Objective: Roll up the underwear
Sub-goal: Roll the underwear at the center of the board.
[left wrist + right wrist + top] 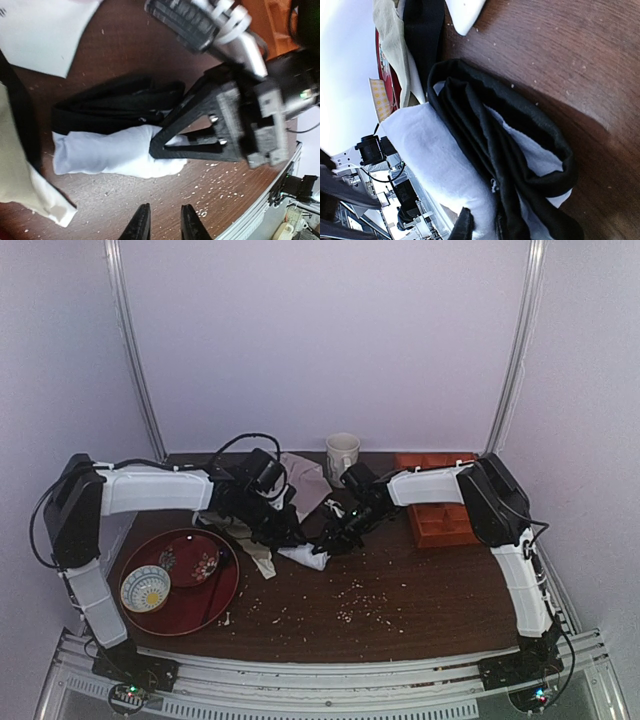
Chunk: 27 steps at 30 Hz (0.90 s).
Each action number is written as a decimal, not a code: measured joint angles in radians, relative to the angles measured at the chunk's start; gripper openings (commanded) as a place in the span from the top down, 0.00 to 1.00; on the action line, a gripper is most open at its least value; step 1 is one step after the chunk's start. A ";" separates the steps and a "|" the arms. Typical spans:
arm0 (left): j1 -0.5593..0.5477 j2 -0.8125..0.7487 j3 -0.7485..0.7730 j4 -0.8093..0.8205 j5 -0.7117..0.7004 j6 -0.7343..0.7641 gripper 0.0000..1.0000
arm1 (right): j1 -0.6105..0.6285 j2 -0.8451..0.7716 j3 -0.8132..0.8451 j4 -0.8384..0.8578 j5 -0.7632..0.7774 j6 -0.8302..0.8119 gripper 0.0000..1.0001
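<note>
- The rolling looks well along: the underwear [107, 152] lies bundled at mid-frame in the top view, with its black band alongside the white.
- The right gripper [156, 149] pinches the bundle's end. The left gripper [164, 225] hovers nearby, fingers apart and empty.
- Next, I'd guess: tighten the roll, then release without loosening it.
- At lower left, the red tray [225, 597] holds a patterned bowl [145, 588] and a small dish [195, 562].
- I can't make out what is in the orange bin [445, 525] at right.

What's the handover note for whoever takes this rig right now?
Left gripper: open, empty, hovering beside the roll.
Right gripper: shut on the underwear, pinching one end of the white part.
Underwear: mid-table, between the two arms.
Done: bundled into a compact roll, with black bands layered along one side.
Left: probably tighten the roll, then release.
</note>
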State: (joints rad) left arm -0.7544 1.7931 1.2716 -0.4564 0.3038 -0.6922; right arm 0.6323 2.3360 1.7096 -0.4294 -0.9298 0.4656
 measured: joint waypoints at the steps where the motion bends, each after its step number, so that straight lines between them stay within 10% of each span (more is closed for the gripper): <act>1: -0.004 0.018 0.000 0.001 0.004 0.000 0.70 | 0.000 0.000 0.000 0.000 0.000 0.000 1.00; 27: 0.011 0.121 0.045 -0.002 -0.126 -0.005 0.69 | 0.005 0.000 0.000 0.000 0.000 -0.014 1.00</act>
State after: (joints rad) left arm -0.7437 1.9141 1.3170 -0.4583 0.1780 -0.6975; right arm 0.6369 2.3360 1.7096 -0.4294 -0.9295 0.4515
